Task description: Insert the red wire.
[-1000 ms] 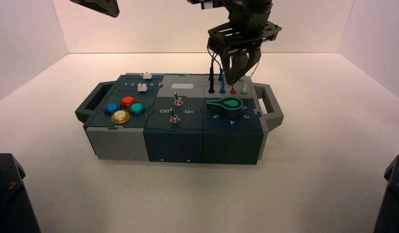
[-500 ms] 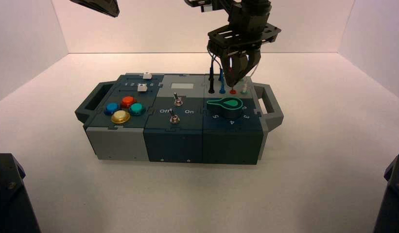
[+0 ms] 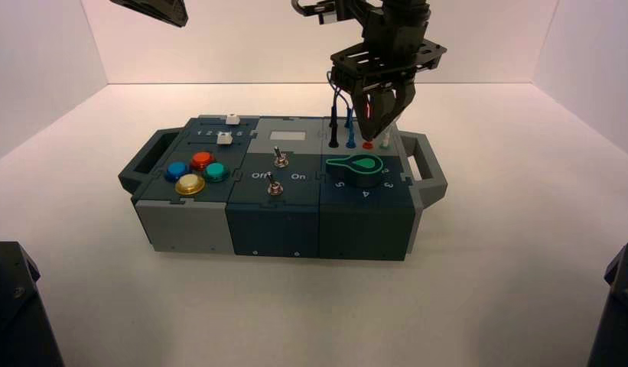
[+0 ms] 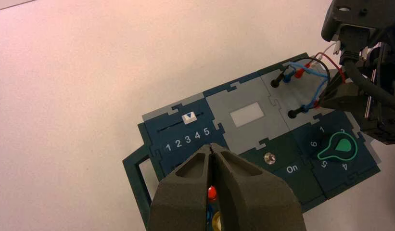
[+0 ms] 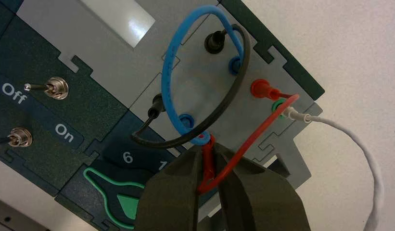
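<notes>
right end effector (image 5: 210,156) pinches red wire (image 5: 243,149) plug; press squarely into red socket (image 3: 368,145) beneath. left end effector (image 4: 210,148) closed, empty, box (image 3: 273,226) below.

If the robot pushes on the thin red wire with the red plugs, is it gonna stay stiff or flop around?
The thin red looping wire would probably flex, since it bows freely between its plugs. Its ends likely shift little: one red plug sits in the panel, the other between the right end effector's fingers.
</notes>
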Robot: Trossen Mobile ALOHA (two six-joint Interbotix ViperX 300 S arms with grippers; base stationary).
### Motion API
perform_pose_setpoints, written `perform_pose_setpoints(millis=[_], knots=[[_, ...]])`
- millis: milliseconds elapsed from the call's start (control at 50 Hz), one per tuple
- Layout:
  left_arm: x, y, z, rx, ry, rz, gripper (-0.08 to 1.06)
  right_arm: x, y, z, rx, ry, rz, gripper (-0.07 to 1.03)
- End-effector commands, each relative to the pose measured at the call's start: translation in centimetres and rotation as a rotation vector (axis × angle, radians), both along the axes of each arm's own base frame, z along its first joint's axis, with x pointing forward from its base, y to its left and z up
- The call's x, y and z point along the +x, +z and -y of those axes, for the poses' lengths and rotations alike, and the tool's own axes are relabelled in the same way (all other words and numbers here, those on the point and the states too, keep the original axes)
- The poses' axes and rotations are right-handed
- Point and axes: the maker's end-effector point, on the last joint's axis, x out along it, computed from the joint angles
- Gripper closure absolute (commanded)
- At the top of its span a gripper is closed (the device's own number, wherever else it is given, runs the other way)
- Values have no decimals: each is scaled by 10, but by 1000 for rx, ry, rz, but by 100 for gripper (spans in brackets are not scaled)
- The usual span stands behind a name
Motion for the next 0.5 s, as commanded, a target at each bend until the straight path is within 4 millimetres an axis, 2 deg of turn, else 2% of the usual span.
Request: perform_pose_setpoints(millis=[20, 500], knots=[[7, 15, 4, -16, -5, 40, 101, -1, -1, -1, -7, -5, -14, 99], [9, 16, 1, -18, 9, 41, 101, -1, -18, -3, -38, 5, -54, 99]])
